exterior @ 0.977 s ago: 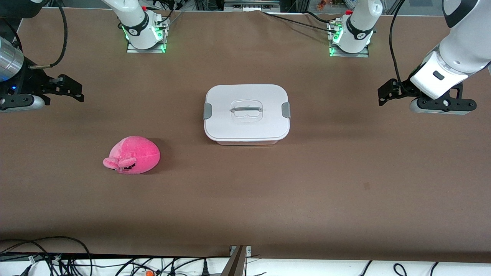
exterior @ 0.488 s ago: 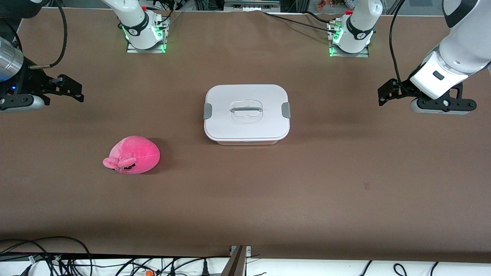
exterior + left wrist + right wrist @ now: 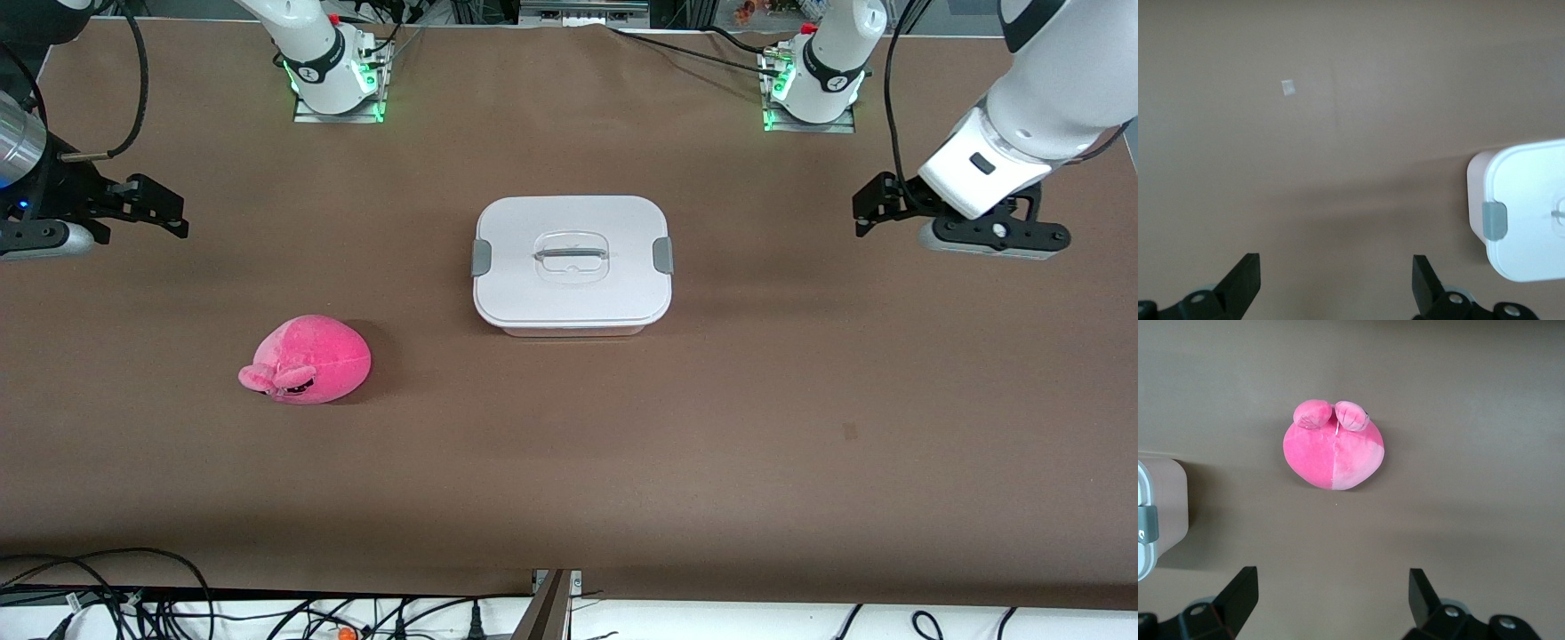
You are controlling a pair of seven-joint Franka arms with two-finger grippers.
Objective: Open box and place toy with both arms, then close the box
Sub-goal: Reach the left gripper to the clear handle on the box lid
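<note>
The box (image 3: 572,263) stands mid-table, shut, with its white lid (image 3: 622,227), grey side clips and clear handle (image 3: 571,256). The pink plush toy (image 3: 307,360) lies on the table, nearer the front camera than the box and toward the right arm's end. My left gripper (image 3: 867,212) is open and empty, over bare table toward the left arm's end, beside the box. Its wrist view shows the gripper (image 3: 1335,270) and the box's clip end (image 3: 1525,213). My right gripper (image 3: 171,213) is open and empty over the right arm's end. Its wrist view shows the gripper (image 3: 1331,583), the toy (image 3: 1335,453) and a box corner (image 3: 1165,513).
The arm bases (image 3: 333,76) (image 3: 813,84) stand along the table edge farthest from the front camera. Cables (image 3: 133,596) lie below the edge nearest it. A small white scrap (image 3: 1288,87) lies on the brown tabletop (image 3: 711,444).
My left gripper has moved a little toward the box. My right gripper has shifted slightly toward its end of the table. The box and the toy have not moved.
</note>
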